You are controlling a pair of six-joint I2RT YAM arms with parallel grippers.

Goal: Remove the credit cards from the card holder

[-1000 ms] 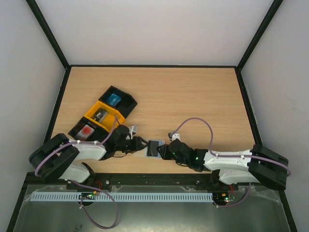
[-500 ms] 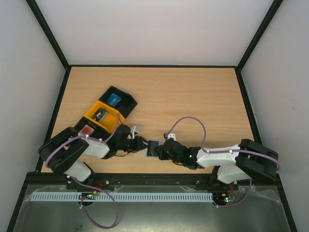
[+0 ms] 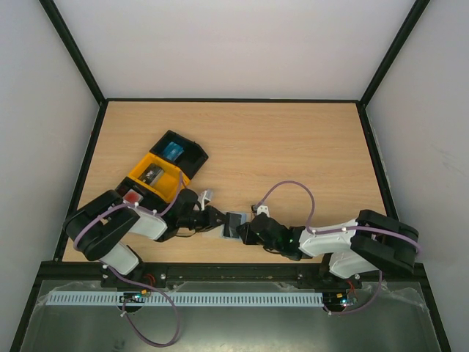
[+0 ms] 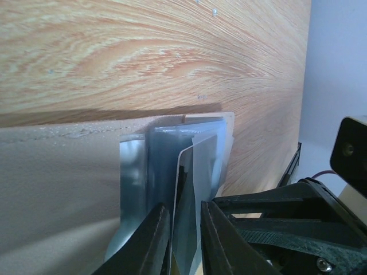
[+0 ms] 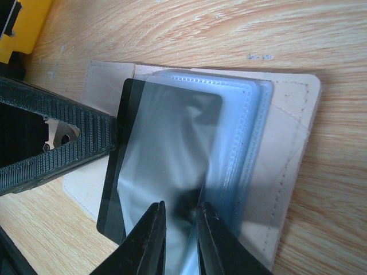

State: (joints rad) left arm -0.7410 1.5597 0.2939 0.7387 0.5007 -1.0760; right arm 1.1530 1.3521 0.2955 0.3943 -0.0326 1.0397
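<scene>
Shows from above only one small grey card holder [image 3: 234, 223] by the table's [image 3: 293, 147] near edge, left of centre, between two grippers, yet up close reveals the left gripper [image 4: 183, 207] nipped narrow on its blue-grey plastic leaves over beige lining and the right gripper [image 5: 179, 206] part open over the plastic sleeve.

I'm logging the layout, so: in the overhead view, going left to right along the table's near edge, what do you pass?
White-and-black left arm → black left pincer → pale blue-grey flat card holder → black right pincer → white-and-black right arm.
</scene>
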